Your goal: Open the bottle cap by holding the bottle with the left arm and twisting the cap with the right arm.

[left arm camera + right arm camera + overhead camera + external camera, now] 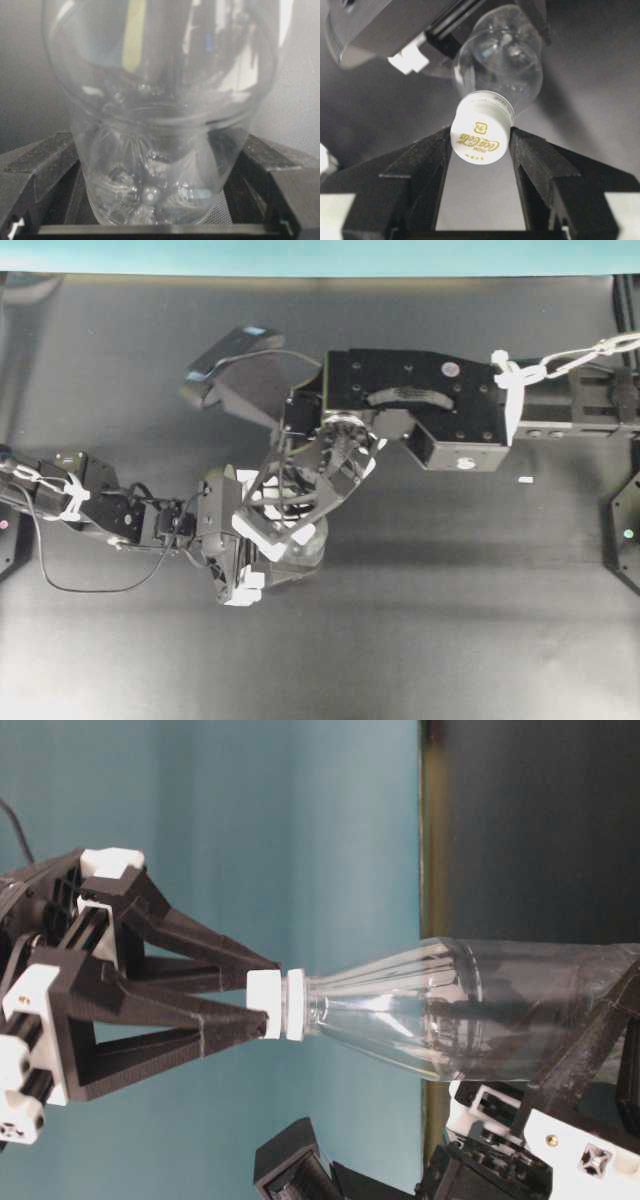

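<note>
I have the bottle (480, 1010) upright on the table, its base clamped in the left claw (150, 210). My right claw (480, 150) pinches the white cap (481, 134) from above. The cap is still seated, so I judge the twisting remains.

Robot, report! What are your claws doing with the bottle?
Left gripper clamps bottle. Right gripper pinches cap. Cap on. Nothing in the way.
</note>
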You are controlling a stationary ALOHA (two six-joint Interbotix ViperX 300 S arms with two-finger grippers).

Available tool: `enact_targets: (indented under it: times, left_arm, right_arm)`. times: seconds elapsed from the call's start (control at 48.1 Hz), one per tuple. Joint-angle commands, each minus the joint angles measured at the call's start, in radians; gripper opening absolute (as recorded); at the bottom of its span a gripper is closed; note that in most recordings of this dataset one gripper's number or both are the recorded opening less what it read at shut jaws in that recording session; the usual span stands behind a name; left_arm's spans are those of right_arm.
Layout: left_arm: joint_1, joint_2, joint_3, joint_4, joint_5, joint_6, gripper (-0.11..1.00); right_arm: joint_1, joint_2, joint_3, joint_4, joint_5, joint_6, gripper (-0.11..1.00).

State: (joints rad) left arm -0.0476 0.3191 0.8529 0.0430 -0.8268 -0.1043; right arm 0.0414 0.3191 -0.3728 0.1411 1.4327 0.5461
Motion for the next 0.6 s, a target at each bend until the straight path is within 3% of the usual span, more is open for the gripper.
enact_targets:
  times: [0.0,0.187,0.291,0.582]
  left_arm:
    - [0.0,-0.005,-0.005,0.002,0.003,0.002,0.87]
    - [-0.002,-0.005,-0.003,0.002,0.02,0.002,0.87]
    - [-0.003,-0.005,-0.005,0.003,0.018,0.002,0.87]
    - [0.003,-0.005,-0.011,0.003,0.02,0.011,0.87]
  right_arm:
    - [0.011,0.003,-0.029,0.002,0.023,-0.114,0.5]
    - [0.011,0.014,-0.052,0.0,0.051,-0.334,0.5]
    - [0.011,0.014,-0.052,-0.005,0.049,-0.423,0.5]
    - [0.018,0.012,-0.048,-0.006,-0.006,-0.744,0.5]
